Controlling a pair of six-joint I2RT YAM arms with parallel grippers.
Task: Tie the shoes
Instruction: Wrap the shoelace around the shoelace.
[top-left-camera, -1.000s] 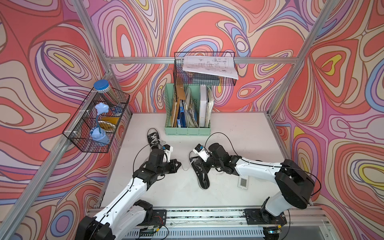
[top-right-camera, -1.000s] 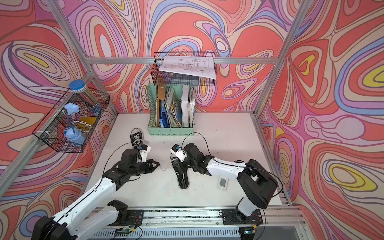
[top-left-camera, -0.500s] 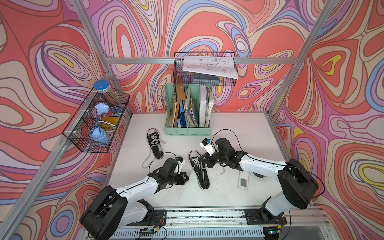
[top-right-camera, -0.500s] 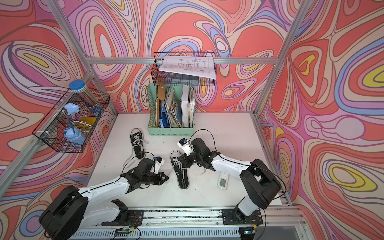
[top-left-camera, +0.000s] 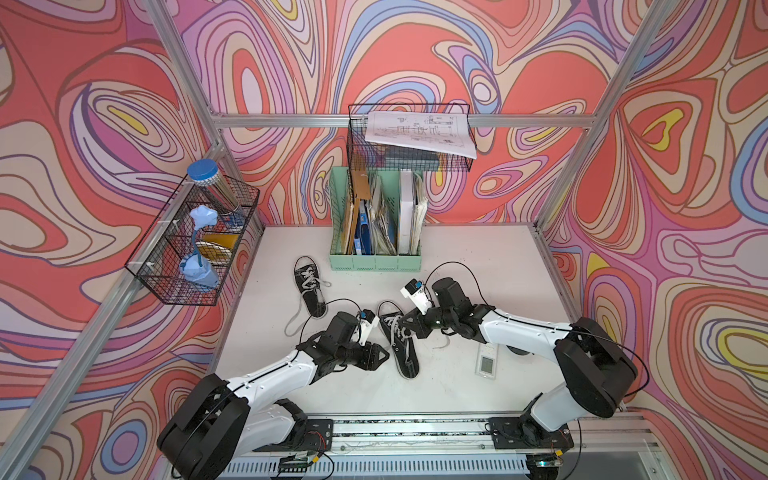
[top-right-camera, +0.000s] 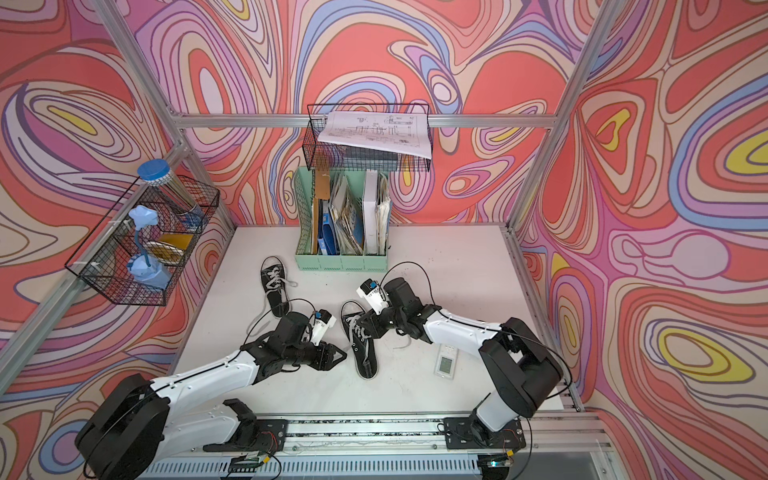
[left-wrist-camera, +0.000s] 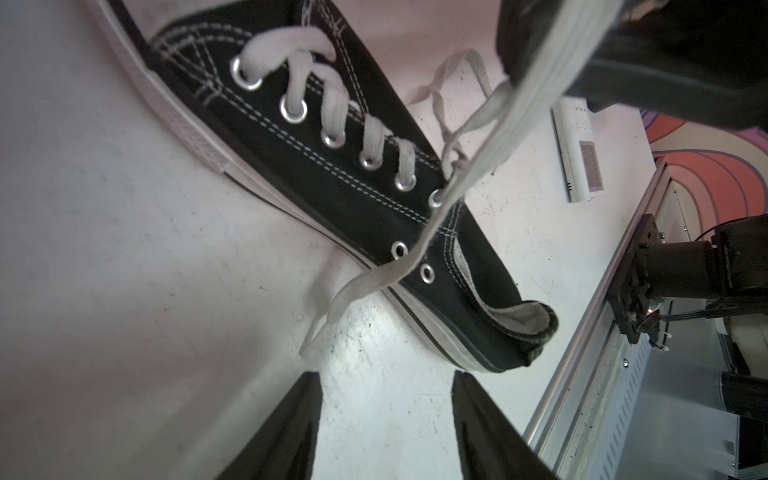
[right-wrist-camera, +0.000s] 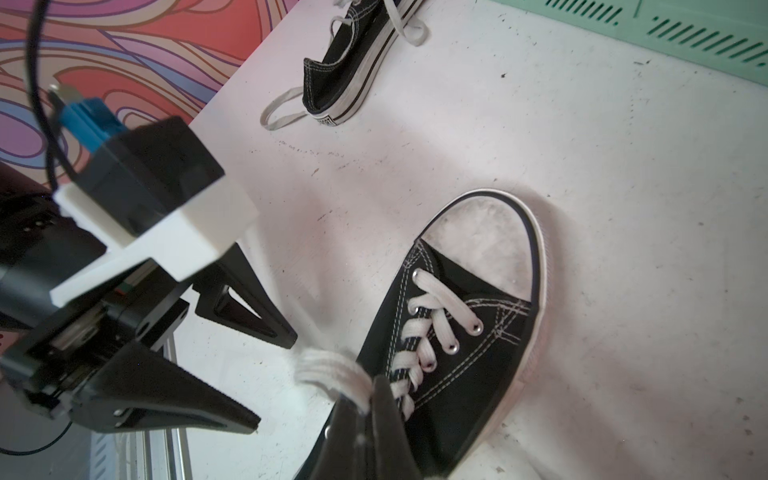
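Two black shoes with white laces lie on the white table. The near shoe (top-left-camera: 405, 353) (top-right-camera: 365, 357) (left-wrist-camera: 332, 166) (right-wrist-camera: 465, 332) lies between my arms. The far shoe (top-left-camera: 309, 291) (top-right-camera: 274, 286) (right-wrist-camera: 349, 62) lies further back on the left, its laces loose. My right gripper (top-left-camera: 405, 322) (top-right-camera: 360, 323) (right-wrist-camera: 370, 395) hovers over the near shoe's eyelets, shut on its white lace (left-wrist-camera: 536, 70) (right-wrist-camera: 332, 370). That lace hangs slack across the shoe, and its end (left-wrist-camera: 316, 332) rests on the table. Just short of that end, my left gripper (top-left-camera: 384, 358) (top-right-camera: 343, 356) (left-wrist-camera: 384, 374) (right-wrist-camera: 274, 382) stands open with nothing between its fingers.
A green file holder (top-left-camera: 376, 253) stands at the back, under a wire basket (top-left-camera: 409, 141) that holds papers. Another wire basket (top-left-camera: 191, 249) hangs on the left wall. A small white device (top-left-camera: 485, 362) lies right of the near shoe. The metal rail (top-left-camera: 407, 432) runs along the front edge.
My left arm has swung from beside the far shoe toward the front, next to the near shoe, and its gripper has opened. My right gripper stays shut on the lace over the near shoe.
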